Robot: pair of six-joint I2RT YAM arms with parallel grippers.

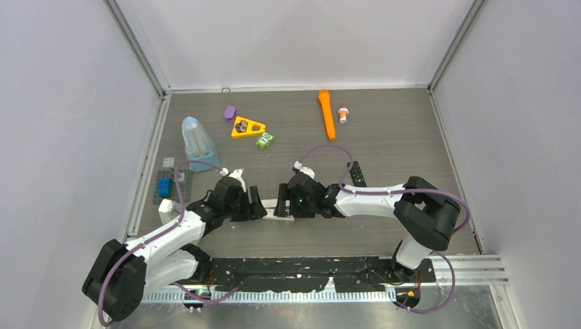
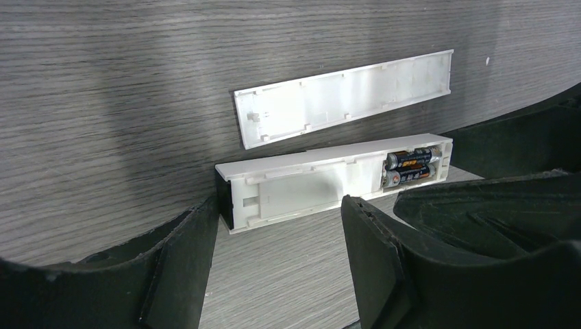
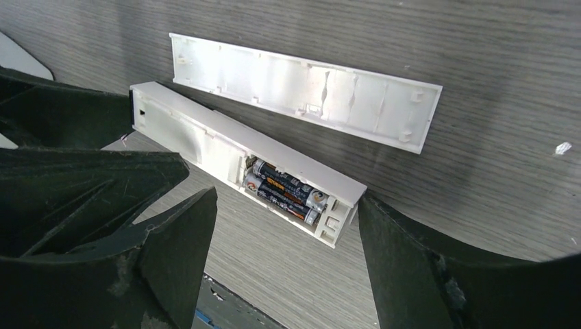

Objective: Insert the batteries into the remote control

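Wrist cameras are showing two batteries (image 3: 284, 190) sitting inside the remote control (image 2: 294, 185) on the table (image 2: 103, 103), cover (image 2: 342, 96) lying beside it. The overhead view is hiding them. Left gripper (image 2: 277, 229) and right gripper (image 3: 286, 209) are standing spread, holding nothing.

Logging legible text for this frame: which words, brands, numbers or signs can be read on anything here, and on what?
No text here is legible enough to quote.
batteries in the remote control: orange and dark label print, too blurred to read.
loose white cover: no text, only moulded clips.
small green block, top view: dark marks, too small to read.
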